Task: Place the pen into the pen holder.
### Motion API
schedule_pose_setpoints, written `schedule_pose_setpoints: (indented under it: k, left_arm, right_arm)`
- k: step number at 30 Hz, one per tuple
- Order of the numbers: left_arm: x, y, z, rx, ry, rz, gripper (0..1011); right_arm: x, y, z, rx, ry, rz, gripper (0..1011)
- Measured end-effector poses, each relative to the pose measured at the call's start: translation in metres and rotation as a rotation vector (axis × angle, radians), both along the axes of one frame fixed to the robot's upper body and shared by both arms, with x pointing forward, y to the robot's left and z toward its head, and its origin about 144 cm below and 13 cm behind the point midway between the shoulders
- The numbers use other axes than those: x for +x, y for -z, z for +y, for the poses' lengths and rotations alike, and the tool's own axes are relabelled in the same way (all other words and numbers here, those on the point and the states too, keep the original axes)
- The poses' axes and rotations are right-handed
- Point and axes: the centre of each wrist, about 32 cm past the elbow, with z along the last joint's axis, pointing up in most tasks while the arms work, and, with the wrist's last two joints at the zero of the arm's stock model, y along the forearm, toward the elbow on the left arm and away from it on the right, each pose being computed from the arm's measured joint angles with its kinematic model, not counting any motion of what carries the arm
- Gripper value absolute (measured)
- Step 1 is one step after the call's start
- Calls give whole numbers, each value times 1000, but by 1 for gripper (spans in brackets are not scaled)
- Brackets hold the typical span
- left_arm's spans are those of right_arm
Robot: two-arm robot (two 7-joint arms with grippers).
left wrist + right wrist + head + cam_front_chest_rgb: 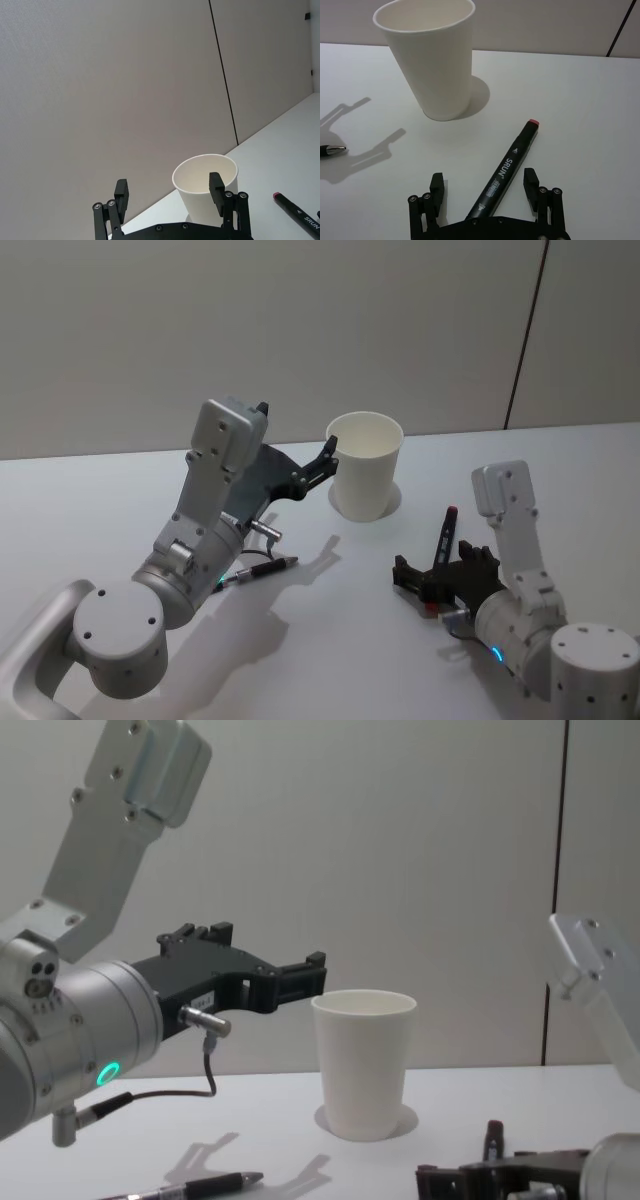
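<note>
Right wrist view: the pen lies between the wide-spread fingers of the right end effector, neither touching it, long axis running toward the counter's far edge. The pen holder stands upright ahead, left of the red tip, with bare counter between. The left end effector hovers open and empty beside the pen holder's rim. A second pen lies below that arm.

White table, matte and plain. Pen holder stands upright on it toward the far side, open end up. Ballpoint pen lies flat to the left of the cup, well apart. Black marker pen, red tip toward the cup, sits on the right; can't tell if it rests fully on the surface.
</note>
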Motion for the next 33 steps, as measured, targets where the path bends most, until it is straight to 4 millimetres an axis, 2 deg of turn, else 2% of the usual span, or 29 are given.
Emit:
schedule_pose_setpoints:
  k: [12, 16, 24, 25, 33]
  left_arm:
    - [0, 0, 0, 0, 0, 0, 1001]
    - [0, 0, 0, 0, 0, 0, 1000]
    - [0, 0, 0, 0, 0, 0, 1001]
    - [0, 0, 0, 0, 0, 0, 1001]
    - [0, 0, 0, 0, 0, 0, 1001]
  right_arm:
    - [0, 0, -1, -8, -1, 3, 1002]
    - [0, 0, -1, -11, 1, 4, 951]
    - [0, -1, -1, -13, 2, 4, 736]
    - [0, -1, -1, -13, 2, 4, 683]
    - [-1, 0, -1, -13, 0, 5, 563]
